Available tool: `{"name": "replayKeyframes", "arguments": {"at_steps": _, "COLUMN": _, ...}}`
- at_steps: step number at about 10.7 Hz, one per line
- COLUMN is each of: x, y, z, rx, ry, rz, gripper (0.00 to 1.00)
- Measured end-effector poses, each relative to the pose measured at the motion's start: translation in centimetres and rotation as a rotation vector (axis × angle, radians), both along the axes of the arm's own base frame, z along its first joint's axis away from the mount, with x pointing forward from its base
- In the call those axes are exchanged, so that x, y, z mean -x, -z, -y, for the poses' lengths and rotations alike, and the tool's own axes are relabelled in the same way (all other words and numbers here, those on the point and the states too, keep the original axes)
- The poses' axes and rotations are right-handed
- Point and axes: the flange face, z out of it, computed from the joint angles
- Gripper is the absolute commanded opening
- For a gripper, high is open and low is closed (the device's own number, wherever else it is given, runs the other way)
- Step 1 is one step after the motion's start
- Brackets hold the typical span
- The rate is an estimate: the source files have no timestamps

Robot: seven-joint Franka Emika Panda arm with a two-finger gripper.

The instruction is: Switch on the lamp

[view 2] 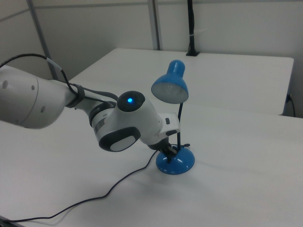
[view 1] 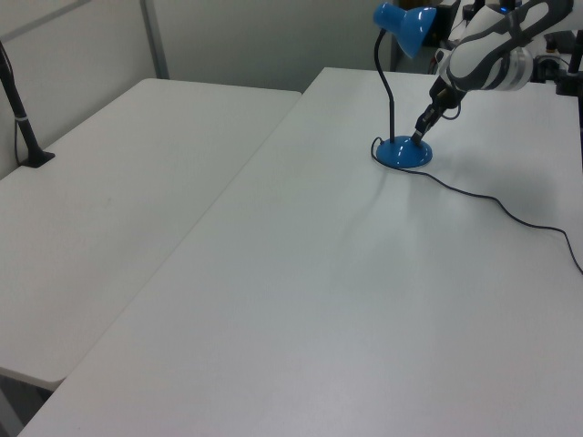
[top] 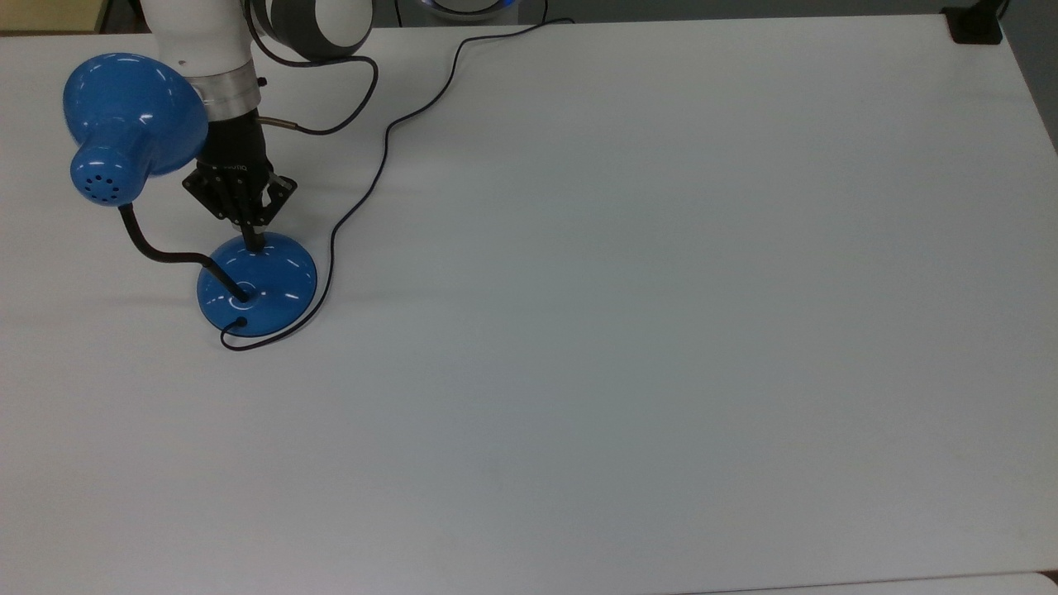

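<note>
Tabletop (top: 661, 330), plain white and wide, carried a glossy blue desk lamp (top: 256, 285) with a cone-shaped shade, a black bendy neck and a round domed base, standing near the top view's left edge. Its shade (top: 132, 124) hung high over the far left of the top view, unlit in the right view (view 2: 170, 90). A thin black cord (top: 380, 157) looped around the base and trailed off toward the far edge of the tabletop. The black two-finger hand (top: 252, 241) of the white robot arm pointed down at the rim of the base, its fingers drawn together into a single narrow tip that touched or nearly touched the dome and held nothing; the left view (view 1: 418, 138) showed the same pose. The lamp looked light and top-heavy, its glossy dome probably slippery and its neck springy, so a press on the small switch would likely suit it better than any grasp, with gentle downward force so the base did not slide.
</note>
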Motion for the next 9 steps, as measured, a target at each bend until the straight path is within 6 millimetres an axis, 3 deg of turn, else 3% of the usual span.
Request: {"name": "replayKeyframes", "arguments": {"at_steps": 9, "x": -0.03, "y": 0.75, "z": 0.53, "rx": 0.018, "ry": 0.016, "rz": 0.011, "gripper": 0.00}}
